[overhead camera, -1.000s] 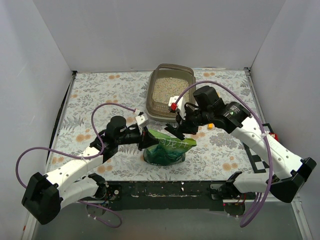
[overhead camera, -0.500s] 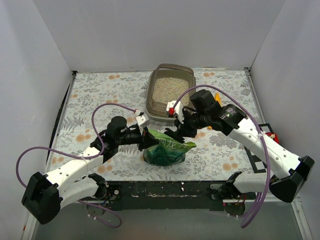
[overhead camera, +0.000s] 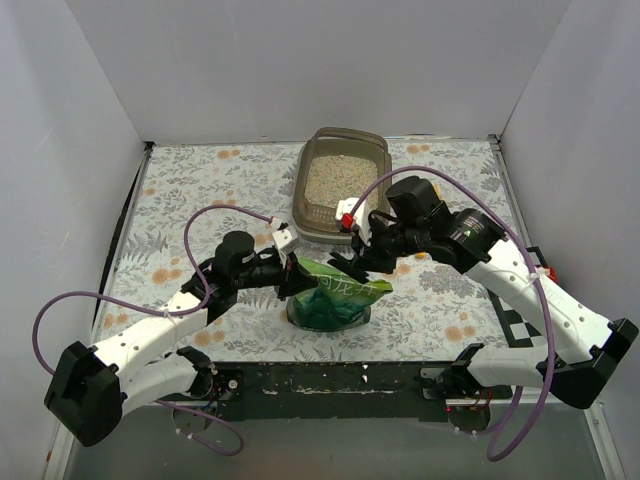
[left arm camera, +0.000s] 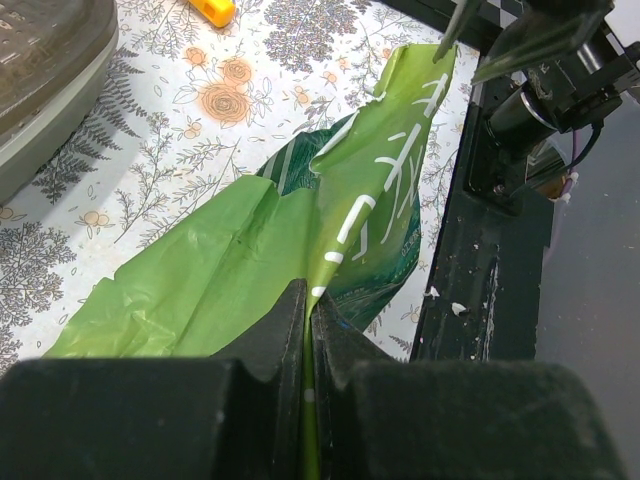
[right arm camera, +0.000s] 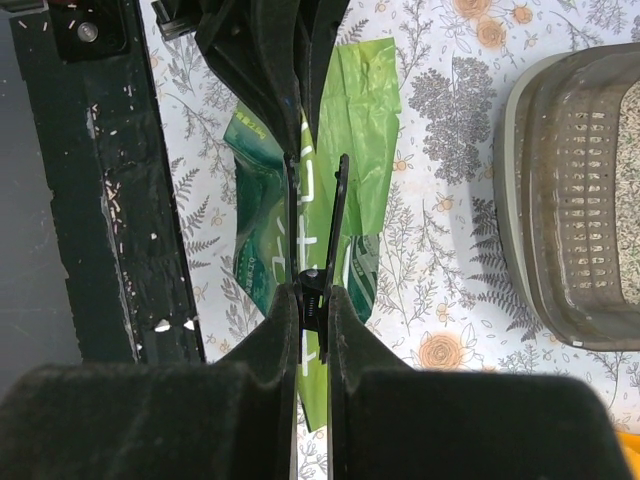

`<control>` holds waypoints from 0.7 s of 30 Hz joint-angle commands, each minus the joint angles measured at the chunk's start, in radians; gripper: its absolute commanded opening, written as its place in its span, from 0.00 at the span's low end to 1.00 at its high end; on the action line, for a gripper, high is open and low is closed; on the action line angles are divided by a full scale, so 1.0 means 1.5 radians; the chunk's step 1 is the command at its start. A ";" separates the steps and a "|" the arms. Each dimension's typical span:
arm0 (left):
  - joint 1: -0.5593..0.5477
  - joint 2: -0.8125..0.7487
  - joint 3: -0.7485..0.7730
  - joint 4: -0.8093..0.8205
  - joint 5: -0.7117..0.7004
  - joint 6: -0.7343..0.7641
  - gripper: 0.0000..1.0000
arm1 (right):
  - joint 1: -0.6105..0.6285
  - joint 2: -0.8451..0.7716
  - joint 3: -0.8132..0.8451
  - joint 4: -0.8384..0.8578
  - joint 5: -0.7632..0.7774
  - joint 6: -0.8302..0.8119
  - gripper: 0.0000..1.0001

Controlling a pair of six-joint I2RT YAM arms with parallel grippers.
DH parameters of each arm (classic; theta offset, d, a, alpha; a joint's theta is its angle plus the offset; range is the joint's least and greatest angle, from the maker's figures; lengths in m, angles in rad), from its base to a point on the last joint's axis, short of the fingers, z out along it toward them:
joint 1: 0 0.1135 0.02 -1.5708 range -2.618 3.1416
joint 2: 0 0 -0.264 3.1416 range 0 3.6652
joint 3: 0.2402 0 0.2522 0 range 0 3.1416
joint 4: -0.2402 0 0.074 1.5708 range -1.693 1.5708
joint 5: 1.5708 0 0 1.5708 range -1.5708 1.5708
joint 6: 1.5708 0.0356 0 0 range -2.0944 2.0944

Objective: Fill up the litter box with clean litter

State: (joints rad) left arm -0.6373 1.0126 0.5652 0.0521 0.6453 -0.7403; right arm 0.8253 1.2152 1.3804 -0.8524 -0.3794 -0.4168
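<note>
The green bag (overhead camera: 330,298) stands near the table's front edge, its top pulled out sideways. My left gripper (overhead camera: 290,275) is shut on the bag's left top edge, which runs between its jaws in the left wrist view (left arm camera: 308,300). My right gripper (overhead camera: 352,262) is shut on a black two-bladed spring tool (right arm camera: 318,240) whose blades straddle the bag's top (right arm camera: 365,130). The grey-brown litter box (overhead camera: 300,190) sits behind them, with pale beige litter (overhead camera: 335,178) inside.
A small yellow scoop (left arm camera: 213,10) lies on the floral cloth right of the litter box. The black front rail (overhead camera: 330,380) runs just below the bag, with spilled granules on it. White walls close in the left, back and right.
My right gripper with the black tool has barely moved. The left gripper and the bag have stayed put.
</note>
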 commanded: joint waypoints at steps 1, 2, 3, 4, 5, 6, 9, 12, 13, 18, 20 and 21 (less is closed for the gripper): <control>-0.001 0.008 0.004 -0.057 -0.020 0.006 0.00 | 0.009 -0.016 0.010 0.004 0.004 0.011 0.01; -0.002 0.008 0.003 -0.056 -0.018 0.006 0.00 | 0.010 -0.018 0.006 0.007 0.006 0.011 0.01; -0.002 0.008 0.003 -0.057 -0.017 0.005 0.00 | 0.010 -0.018 0.001 0.011 0.007 0.012 0.01; -0.003 0.010 0.003 -0.056 -0.016 0.005 0.00 | 0.010 -0.016 -0.001 0.013 0.008 0.012 0.01; -0.003 0.011 0.003 -0.057 -0.015 0.004 0.00 | 0.010 -0.012 -0.002 0.014 0.010 0.012 0.01; -0.003 0.013 0.004 -0.058 -0.016 0.003 0.00 | 0.011 -0.010 -0.002 0.013 0.010 0.013 0.01; -0.003 0.008 0.004 -0.057 -0.017 0.004 0.00 | 0.012 -0.004 -0.009 0.015 0.013 0.012 0.01; -0.003 0.004 0.003 -0.057 -0.017 0.003 0.00 | 0.013 -0.002 -0.022 0.020 0.022 0.008 0.01; -0.002 0.005 0.003 -0.056 -0.017 0.002 0.00 | 0.013 -0.001 -0.028 0.023 0.025 0.008 0.01; -0.004 0.002 0.003 -0.058 -0.018 0.002 0.00 | 0.013 0.006 -0.047 0.026 0.025 0.003 0.01; -0.004 -0.001 0.002 -0.058 -0.019 0.001 0.00 | 0.013 0.006 -0.061 0.024 0.028 0.000 0.01; -0.003 -0.003 0.000 -0.057 -0.019 0.002 0.00 | 0.013 0.006 -0.067 0.019 0.029 -0.002 0.01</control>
State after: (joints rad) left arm -0.6373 1.0134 0.5655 0.0509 0.6422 -0.7444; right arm 0.8402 1.2255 1.3060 -0.8463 -0.3435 -0.4080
